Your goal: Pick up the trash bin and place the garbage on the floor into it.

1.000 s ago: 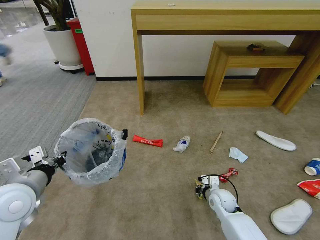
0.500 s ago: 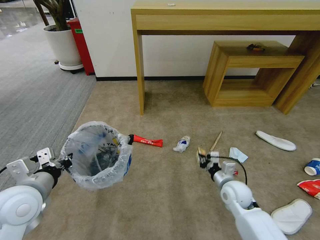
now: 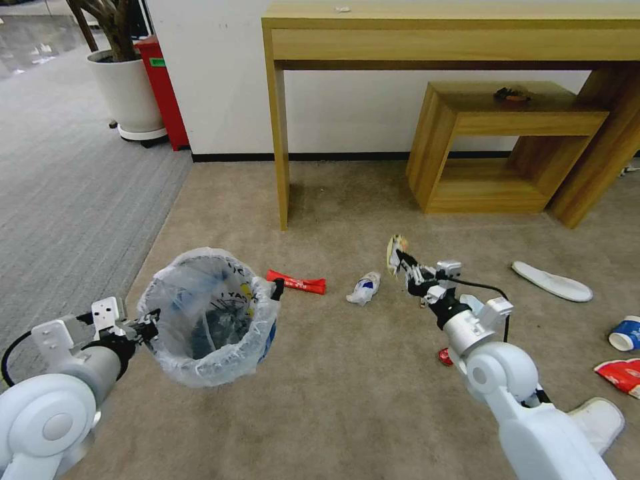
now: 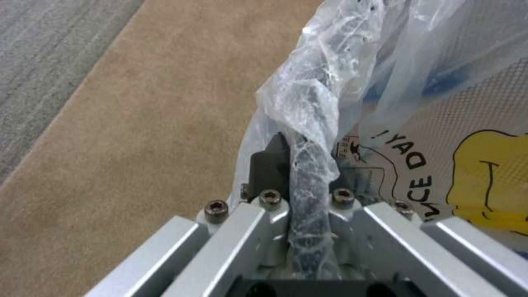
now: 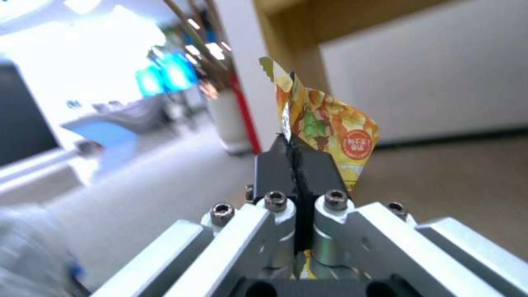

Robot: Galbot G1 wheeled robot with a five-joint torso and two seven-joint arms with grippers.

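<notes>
1. My left gripper [image 3: 148, 327] is clamped on the rim of the small round trash bin lined with a crinkled translucent white plastic bag [image 3: 212, 317]; in the left wrist view its dark fingers [image 4: 269, 167] pinch the bag-covered rim between them; the bin hangs above the beige-tan short-pile carpet floor [image 3: 347, 393], at my left front.
2. My right gripper [image 3: 402, 256] is raised over the carpet, right of the bin and well apart from it; its black fingers [image 5: 275, 167] are pressed together on a crumpled yellow-orange snack wrapper [image 5: 321, 123], which sticks up beyond the fingertips.
3. On the floor between bin and right gripper lie a long red wrapper [image 3: 297, 283] and a crumpled white-and-blue packet [image 3: 364, 288]; the red wrapper is just beside the bin's far rim.
4. Farther right I see a flat white slipper [image 3: 552, 281], a blue-and-white paper cup on its side [image 3: 625, 333] and a red-and-white wrapper [image 3: 619, 374] at the picture's edge.
</notes>
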